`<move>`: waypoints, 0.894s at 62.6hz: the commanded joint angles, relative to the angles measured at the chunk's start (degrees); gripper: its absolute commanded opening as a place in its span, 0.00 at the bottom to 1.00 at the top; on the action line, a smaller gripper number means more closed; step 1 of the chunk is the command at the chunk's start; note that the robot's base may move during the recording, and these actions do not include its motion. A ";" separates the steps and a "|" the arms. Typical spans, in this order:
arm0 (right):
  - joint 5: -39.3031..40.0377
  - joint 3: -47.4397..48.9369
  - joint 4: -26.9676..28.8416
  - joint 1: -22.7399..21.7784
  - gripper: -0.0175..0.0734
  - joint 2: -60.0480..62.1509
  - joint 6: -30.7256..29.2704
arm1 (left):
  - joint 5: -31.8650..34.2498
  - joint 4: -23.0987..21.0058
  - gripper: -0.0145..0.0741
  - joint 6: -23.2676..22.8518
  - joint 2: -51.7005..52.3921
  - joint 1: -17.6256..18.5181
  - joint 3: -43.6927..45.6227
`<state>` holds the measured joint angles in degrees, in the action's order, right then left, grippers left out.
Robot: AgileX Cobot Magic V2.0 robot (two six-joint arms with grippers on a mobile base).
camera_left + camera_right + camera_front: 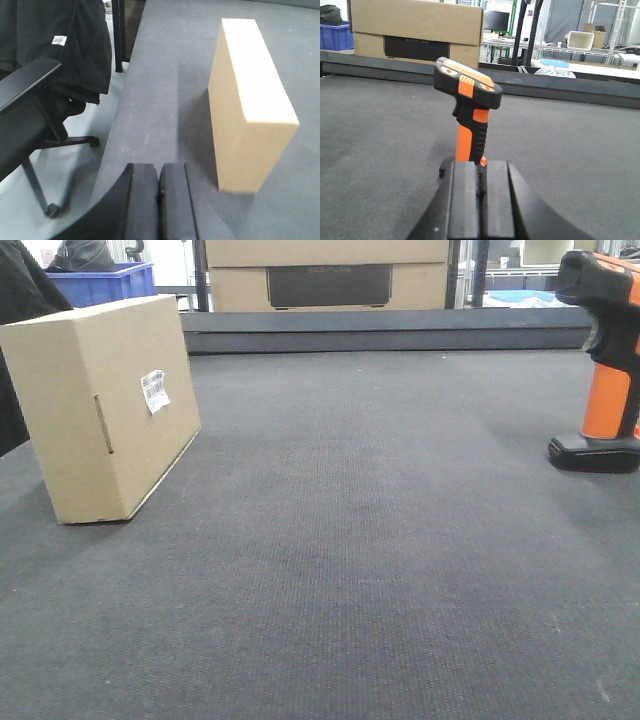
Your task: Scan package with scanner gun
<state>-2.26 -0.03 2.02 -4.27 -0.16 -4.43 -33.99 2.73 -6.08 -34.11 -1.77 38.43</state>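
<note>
While upright near table [150, 100] edge, package [250, 95] far from scanner [608, 370]; left claw [159, 172], right claw [481, 172] both together.

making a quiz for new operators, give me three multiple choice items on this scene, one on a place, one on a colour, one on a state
1. In the front view, the box stands:
A) far right
B) on the left
C) dead centre

2. The scanner handle is:
A) blue
B) green
C) orange

3. The scanner is:
A) upright on its base
B) lying flat
C) lifted in the air

Key:
1 B, it stands on the left of the table.
2 C, orange grip under a black head.
3 A, its base rests on the table; the left fingers and right fingers are shut and empty.
</note>
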 commanded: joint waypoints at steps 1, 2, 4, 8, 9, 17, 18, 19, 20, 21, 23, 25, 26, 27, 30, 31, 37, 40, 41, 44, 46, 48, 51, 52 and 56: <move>0.95 0.03 0.24 -0.07 0.01 0.16 0.04 | 3.91 -1.68 0.04 0.08 -3.31 0.48 1.78; 0.95 0.03 0.24 -0.07 0.01 0.16 0.04 | 3.80 -2.15 0.04 0.08 -4.05 0.48 2.56; 0.95 0.03 0.24 -0.07 0.01 0.16 0.04 | 3.17 -2.73 0.04 0.08 -6.15 0.79 3.77; 0.95 0.03 0.24 -0.07 0.01 0.16 0.04 | 1.23 -2.40 0.04 0.08 -10.75 2.24 6.96; 0.95 0.03 0.24 -0.07 0.01 0.16 0.04 | 0.58 -2.40 0.04 0.08 -12.42 2.64 8.13; 0.95 0.03 0.24 -0.07 0.01 0.16 0.04 | -2.37 -2.40 0.04 0.08 -24.27 7.24 16.99; 0.95 0.03 0.24 -0.07 0.01 0.16 0.04 | -2.61 -2.29 0.04 -0.03 -25.59 7.76 18.03; 0.95 0.03 0.24 -0.07 0.01 0.16 0.04 | -2.91 -2.16 0.04 -0.31 -26.90 8.27 19.11; 0.95 0.03 0.24 -0.07 0.01 0.16 0.04 | -3.47 -1.86 0.04 -0.56 -28.88 9.04 20.77; 0.95 0.03 0.24 -0.07 0.01 0.16 0.04 | -3.95 -1.53 0.04 -1.00 -30.21 9.52 21.90; 0.95 0.03 0.24 -0.07 0.01 0.16 0.04 | -5.08 -0.34 0.04 -2.25 -33.47 10.45 24.30; 0.95 0.03 0.24 -0.07 0.01 0.16 0.04 | -6.72 1.63 0.04 -4.19 -36.73 11.59 27.26; 0.95 0.03 0.24 -0.07 0.01 0.16 0.04 | -7.39 2.51 0.04 -5.07 -37.97 12.02 28.48; 0.95 0.03 0.24 -0.07 0.01 0.16 0.04 | -8.39 3.94 0.04 -6.34 -39.83 12.60 30.26; 0.95 0.03 0.24 -0.07 0.01 0.16 0.04 | -10.50 6.66 0.04 -8.60 -43.82 13.63 34.28; 0.95 0.03 0.24 -0.07 0.01 0.16 0.04 | -11.04 7.16 0.04 -8.97 -44.89 13.97 35.39; 0.95 0.03 0.24 -0.07 0.01 0.16 0.04 | -14.99 6.10 0.04 -9.22 -51.11 14.87 43.34; 0.95 0.03 0.24 -0.07 0.01 0.16 0.04 | -16.59 5.05 0.04 -9.22 -53.45 15.28 46.42; 0.95 0.03 0.24 -0.07 0.01 0.16 0.04 | -17.16 4.65 0.04 -9.22 -54.31 15.39 47.56; 0.95 0.03 0.24 -0.07 0.01 0.16 0.04 | -18.25 3.91 0.04 -9.22 -56.08 15.52 49.77; 0.95 0.03 0.24 -0.07 0.01 0.16 0.04 | -18.83 3.78 0.04 -9.22 -57.14 15.59 50.70; 0.95 0.03 0.24 -0.07 0.01 0.16 0.04 | -19.69 3.47 0.04 -9.34 -58.02 15.65 51.63; 0.95 0.03 0.24 -0.07 0.01 0.16 0.04 | -20.80 3.36 0.04 -9.34 -59.01 15.65 52.25; 0.95 0.03 0.24 -0.07 0.01 0.16 0.04 | -21.36 3.36 0.05 -9.34 -59.32 15.75 52.40; 0.95 0.03 0.24 -0.07 0.01 0.16 0.04 | -22.54 3.36 0.14 -9.34 -59.89 15.75 52.50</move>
<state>-2.26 -0.03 2.02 -4.27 -0.16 -4.43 -54.75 6.61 -15.03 -93.31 13.64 90.17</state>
